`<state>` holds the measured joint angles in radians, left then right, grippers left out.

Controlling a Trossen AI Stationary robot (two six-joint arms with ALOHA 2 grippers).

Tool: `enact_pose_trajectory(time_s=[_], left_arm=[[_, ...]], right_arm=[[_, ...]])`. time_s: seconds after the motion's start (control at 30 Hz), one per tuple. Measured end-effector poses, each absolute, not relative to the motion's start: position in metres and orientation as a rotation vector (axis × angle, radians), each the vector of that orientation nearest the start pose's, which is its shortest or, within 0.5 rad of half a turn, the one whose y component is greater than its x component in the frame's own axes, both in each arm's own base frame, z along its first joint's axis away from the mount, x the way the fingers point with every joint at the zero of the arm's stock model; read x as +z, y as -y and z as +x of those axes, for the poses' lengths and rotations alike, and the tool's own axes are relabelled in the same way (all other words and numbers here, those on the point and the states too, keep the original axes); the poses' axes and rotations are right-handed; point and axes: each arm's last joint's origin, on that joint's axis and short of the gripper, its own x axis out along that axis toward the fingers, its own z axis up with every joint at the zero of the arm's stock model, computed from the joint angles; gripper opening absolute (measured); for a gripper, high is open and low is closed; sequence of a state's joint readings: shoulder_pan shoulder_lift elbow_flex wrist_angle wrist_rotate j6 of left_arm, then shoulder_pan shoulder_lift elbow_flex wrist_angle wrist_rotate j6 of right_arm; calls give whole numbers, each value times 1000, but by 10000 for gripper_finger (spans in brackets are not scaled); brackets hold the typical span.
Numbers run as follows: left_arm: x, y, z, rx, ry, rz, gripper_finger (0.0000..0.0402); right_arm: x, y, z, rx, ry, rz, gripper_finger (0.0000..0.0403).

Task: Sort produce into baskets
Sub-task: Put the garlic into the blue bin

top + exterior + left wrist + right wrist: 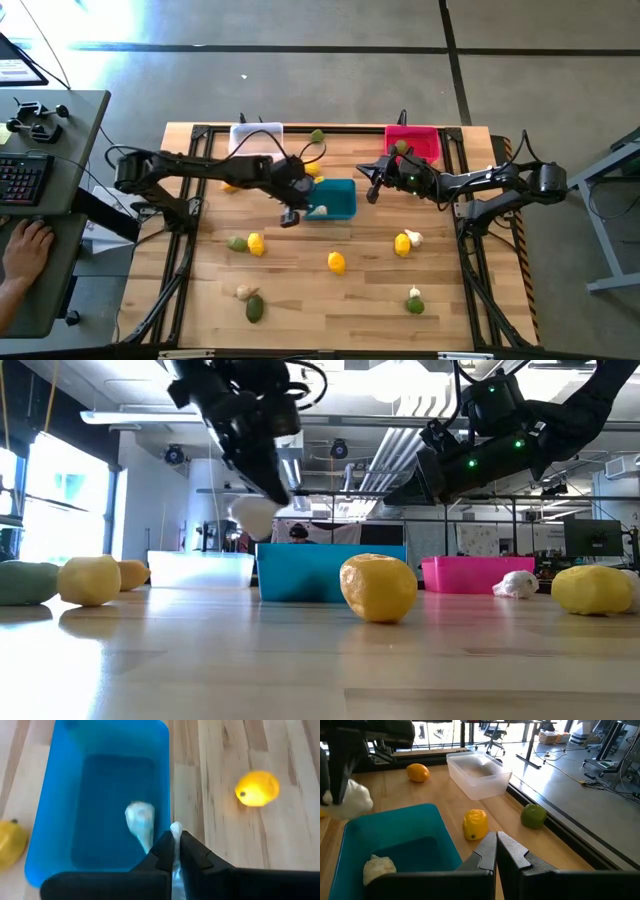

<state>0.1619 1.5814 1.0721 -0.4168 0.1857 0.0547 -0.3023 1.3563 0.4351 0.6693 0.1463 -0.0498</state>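
Observation:
My left gripper (175, 836) is shut on a whitish garlic bulb (255, 515) and hangs over the near left edge of the teal basket (335, 198). Another garlic bulb (379, 867) lies inside that basket. The white basket (256, 138) and the pink basket (412, 142) stand along the far edge, with a green fruit (401, 147) at the pink one. My right gripper (496, 840) is shut on nothing and hovers between the teal and pink baskets. Lemons (336, 262), green fruits (255, 308) and garlic (242, 292) lie loose on the table. My left gripper pinches the garlic bulb between its two fingers; a white tip (175, 828) shows between the fingertips. The fingers slant down from the table's left side. The bulb (350, 800) hangs at the fingers' ends, lifted clear above the teal basket's rim.
A lemon (313, 170) and a green fruit (317, 135) lie between the white and teal baskets. A lemon (402, 244) with a garlic (414, 238) lies at the right, a lemon and green fruit (236, 242) at the left. A person's hand (25, 245) rests at a desk on the left.

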Motion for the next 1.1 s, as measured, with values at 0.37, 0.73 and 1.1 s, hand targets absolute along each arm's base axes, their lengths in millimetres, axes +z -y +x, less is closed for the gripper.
enact_pose_trajectory(time_s=[0.37,0.73,1.1], left_arm=[[194,-53,351,-13,-818,-111,0],[203,-55,356,8,-813,-92,0],[202,-59,361,105,-840,-28,0]], right_arm=[[179,79,240,-439,-265,-31,0],[179,79,240,-439,-265,-31,0],[179,79,240,-440,-265,-31,0]])
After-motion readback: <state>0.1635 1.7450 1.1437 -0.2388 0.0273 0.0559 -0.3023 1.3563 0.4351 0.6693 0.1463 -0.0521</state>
